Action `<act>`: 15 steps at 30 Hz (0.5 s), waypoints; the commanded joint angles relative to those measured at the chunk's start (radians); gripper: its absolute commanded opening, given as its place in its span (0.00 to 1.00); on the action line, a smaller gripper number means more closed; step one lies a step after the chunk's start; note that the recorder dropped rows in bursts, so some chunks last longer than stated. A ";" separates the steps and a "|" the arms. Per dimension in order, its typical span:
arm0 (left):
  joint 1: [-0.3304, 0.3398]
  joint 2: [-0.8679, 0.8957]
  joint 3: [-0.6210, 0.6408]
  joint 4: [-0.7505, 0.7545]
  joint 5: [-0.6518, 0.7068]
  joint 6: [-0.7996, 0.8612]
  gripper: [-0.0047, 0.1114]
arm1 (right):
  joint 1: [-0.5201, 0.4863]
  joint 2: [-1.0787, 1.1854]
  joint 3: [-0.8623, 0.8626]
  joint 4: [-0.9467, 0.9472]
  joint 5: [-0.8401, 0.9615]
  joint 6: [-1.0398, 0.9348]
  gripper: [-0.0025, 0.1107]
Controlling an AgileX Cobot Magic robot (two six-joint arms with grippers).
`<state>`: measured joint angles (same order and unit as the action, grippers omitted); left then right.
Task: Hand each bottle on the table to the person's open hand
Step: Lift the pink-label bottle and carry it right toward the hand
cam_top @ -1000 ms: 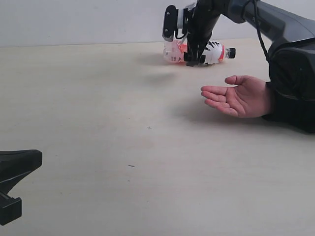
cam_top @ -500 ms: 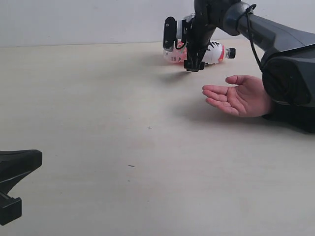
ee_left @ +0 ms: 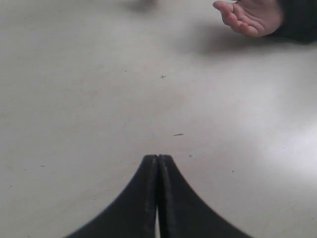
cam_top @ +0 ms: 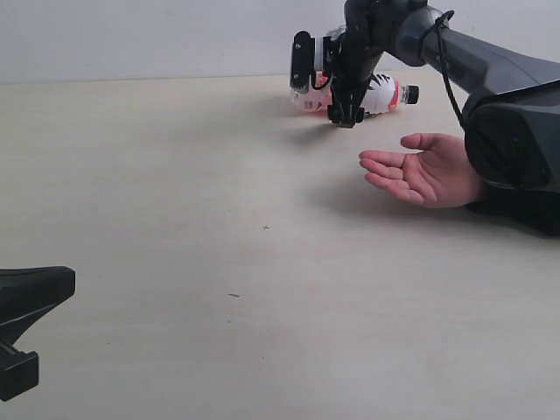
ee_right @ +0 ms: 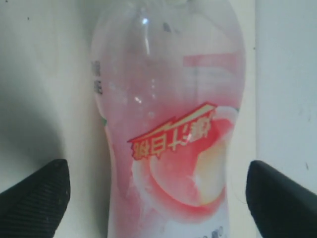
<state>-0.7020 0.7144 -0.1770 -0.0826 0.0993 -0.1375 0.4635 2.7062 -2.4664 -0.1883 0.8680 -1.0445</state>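
Observation:
Only one bottle shows: a clear one with a pink-white label (cam_top: 378, 93) lying on its side at the far edge of the table (cam_top: 175, 175), black cap to the right. My right gripper (cam_top: 344, 112) hangs over its middle, open. In the right wrist view the bottle (ee_right: 168, 134) lies between the two spread fingertips (ee_right: 37, 191), apart from both. The person's open hand (cam_top: 420, 171) rests palm up in front of the bottle, also seen in the left wrist view (ee_left: 250, 17). My left gripper (ee_left: 158, 158) is shut and empty over bare table, at the near left corner (cam_top: 31, 306).
The person's black sleeve (cam_top: 516, 206) and the right arm's dark body (cam_top: 512, 131) fill the right side. A pale wall (cam_top: 131, 35) stands behind the table's far edge. Tiny dark specks (cam_top: 265, 227) dot the tabletop.
The right gripper has shifted slightly forward and down over the bottle while the arm's elbow swung nearer. The bottle, the hand and the left gripper stayed put.

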 commanded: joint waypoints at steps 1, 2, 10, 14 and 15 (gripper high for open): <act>0.000 -0.004 0.003 -0.006 -0.011 0.003 0.04 | 0.001 0.006 -0.004 -0.007 -0.026 0.015 0.81; 0.000 -0.004 0.003 -0.006 -0.011 0.003 0.04 | 0.001 0.006 -0.004 -0.009 -0.037 0.028 0.80; 0.000 -0.004 0.003 -0.006 -0.011 0.003 0.04 | 0.001 0.006 -0.004 -0.009 -0.073 0.029 0.65; 0.000 -0.004 0.003 -0.006 -0.011 0.003 0.04 | 0.001 0.006 -0.004 -0.009 -0.073 0.062 0.51; 0.000 -0.004 0.003 -0.006 -0.011 0.003 0.04 | 0.001 0.006 -0.004 -0.009 -0.073 0.062 0.49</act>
<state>-0.7020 0.7144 -0.1770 -0.0826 0.1011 -0.1375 0.4635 2.7134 -2.4664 -0.1959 0.8073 -0.9985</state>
